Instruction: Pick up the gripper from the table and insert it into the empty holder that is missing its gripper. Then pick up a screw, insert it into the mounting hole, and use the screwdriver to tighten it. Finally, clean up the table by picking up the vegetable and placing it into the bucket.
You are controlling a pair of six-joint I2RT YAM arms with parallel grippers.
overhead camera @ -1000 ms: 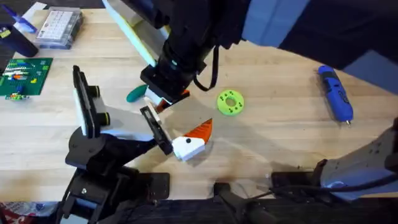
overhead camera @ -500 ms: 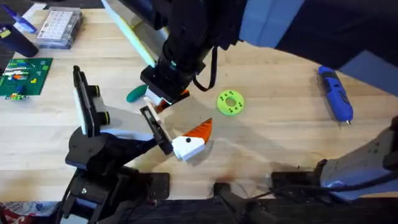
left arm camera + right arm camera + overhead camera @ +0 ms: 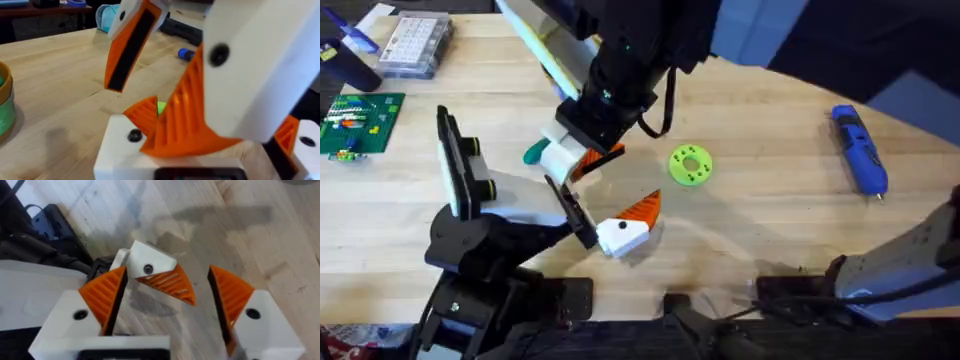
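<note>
The gripper point(image 3: 625, 232) is mounted on the end of the holder point(image 3: 572, 212), at 5 o'clock from the right gripper point(image 3: 582, 158), whose fingers are spread wide and empty. The vegetable point(image 3: 535, 152) sits at its 9 o'clock.

I see the gripper point(image 3: 629, 228) white with an orange ribbed wedge; at its two o'clock the disc point(image 3: 690, 165) is lime green. The screwdriver point(image 3: 859, 150) is blue; the vegetable point(image 3: 534, 152) teal; my table point(image 3: 770, 200) pale wood grain.
</note>
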